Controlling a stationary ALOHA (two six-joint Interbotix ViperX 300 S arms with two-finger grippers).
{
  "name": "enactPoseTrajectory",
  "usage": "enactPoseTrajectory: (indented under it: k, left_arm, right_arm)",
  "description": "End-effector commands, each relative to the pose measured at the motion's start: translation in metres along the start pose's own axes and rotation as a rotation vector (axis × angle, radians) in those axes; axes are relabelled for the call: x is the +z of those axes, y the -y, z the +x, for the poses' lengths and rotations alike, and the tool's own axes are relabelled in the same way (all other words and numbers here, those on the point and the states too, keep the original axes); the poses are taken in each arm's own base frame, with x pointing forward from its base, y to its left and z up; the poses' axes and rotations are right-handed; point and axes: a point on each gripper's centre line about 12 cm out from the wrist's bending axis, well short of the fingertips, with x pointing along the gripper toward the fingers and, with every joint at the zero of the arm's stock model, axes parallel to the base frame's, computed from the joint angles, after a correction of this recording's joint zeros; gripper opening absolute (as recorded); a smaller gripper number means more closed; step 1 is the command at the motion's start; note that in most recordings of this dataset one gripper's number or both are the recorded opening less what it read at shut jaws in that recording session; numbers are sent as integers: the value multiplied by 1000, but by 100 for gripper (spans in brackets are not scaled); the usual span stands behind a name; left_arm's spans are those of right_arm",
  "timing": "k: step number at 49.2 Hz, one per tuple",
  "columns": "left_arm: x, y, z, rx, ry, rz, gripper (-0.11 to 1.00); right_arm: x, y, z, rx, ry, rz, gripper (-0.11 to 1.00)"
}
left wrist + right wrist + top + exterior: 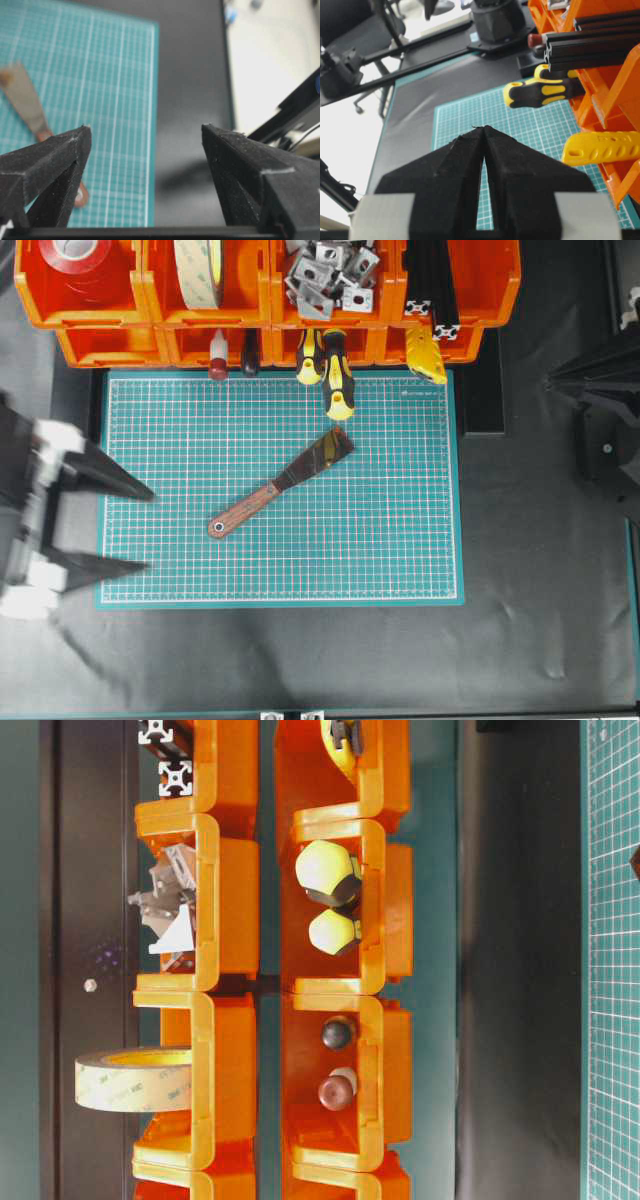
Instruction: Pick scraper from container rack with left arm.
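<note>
One scraper (283, 483) on mat; two yellow-handled screwdrivers (337, 375) in rack.

The left hand (148, 530) has black pointed fingers (110, 478) with rough, grainy faces on white fittings.

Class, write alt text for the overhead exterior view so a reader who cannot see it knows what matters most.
A scraper with a reddish-brown handle lies diagonally on a green cutting mat, below an orange container rack holding tape, metal brackets and screwdrivers. The left gripper, jaws open and empty, moves above the mat's left edge.
</note>
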Motion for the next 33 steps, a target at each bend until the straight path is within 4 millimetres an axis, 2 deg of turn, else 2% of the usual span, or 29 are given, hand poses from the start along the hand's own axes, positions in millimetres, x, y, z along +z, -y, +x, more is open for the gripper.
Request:
enactPoseTrajectory:
  k: [1,9,15,25,33]
  left_arm:
    - [16,-6,-34,-44,100,14,84]
    - [26,-20,-79,-73,226,40,82]
    - [25,-32,-96,-52,270,78,82]
    - [34,-51,-113,53,328,144,82]
    - [31,-53,-106,51,334,156,82]
  right_arm:
    - [5,-2,2,3,10,-2,-1]
    - [4,-2,2,4,8,-2,-1]
    - [5,-2,1,8,15,-10,-1]
    - [5,-2,1,7,15,-11,-1]
    - [5,-2,2,7,14,-7,-1]
